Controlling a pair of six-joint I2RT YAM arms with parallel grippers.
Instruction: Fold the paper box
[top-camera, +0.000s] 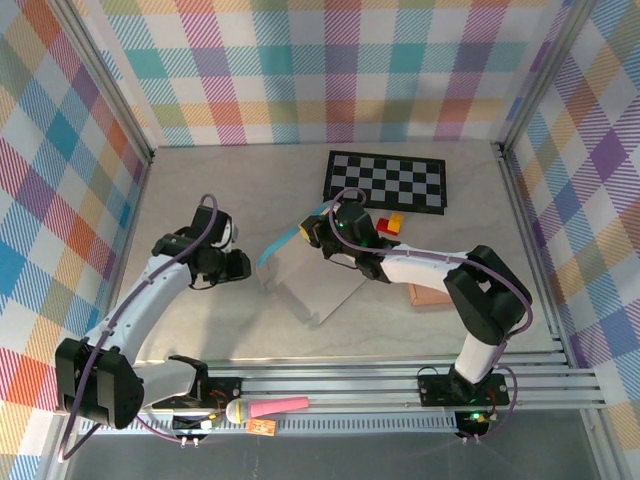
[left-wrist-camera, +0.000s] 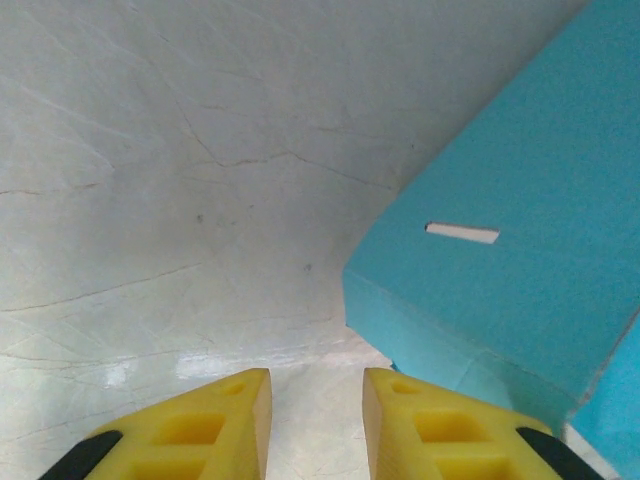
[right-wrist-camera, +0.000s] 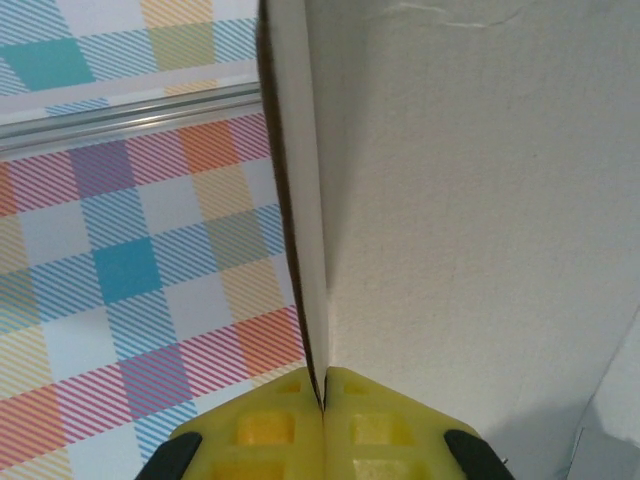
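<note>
Turquoise-and-white paper box (top-camera: 318, 285) midway on the grey table (top-camera: 220, 190): right gripper (right-wrist-camera: 323, 385) clamped on a raised panel edge; left gripper (left-wrist-camera: 315, 385), parted and empty beside its corner, should seize the flap squarely at the crease.

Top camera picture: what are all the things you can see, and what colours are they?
paper box: one, blue outside, white inside, middle of the table
checkerboard: one, black and white, far side
small blocks: two, red and yellow, just in front of the checkerboard
wooden board: one, tan, right side
pink tool: one, pink, near edge
left gripper: one, yellow fingers, open, beside the box
right gripper: one, yellow fingers, shut on a box panel
</note>
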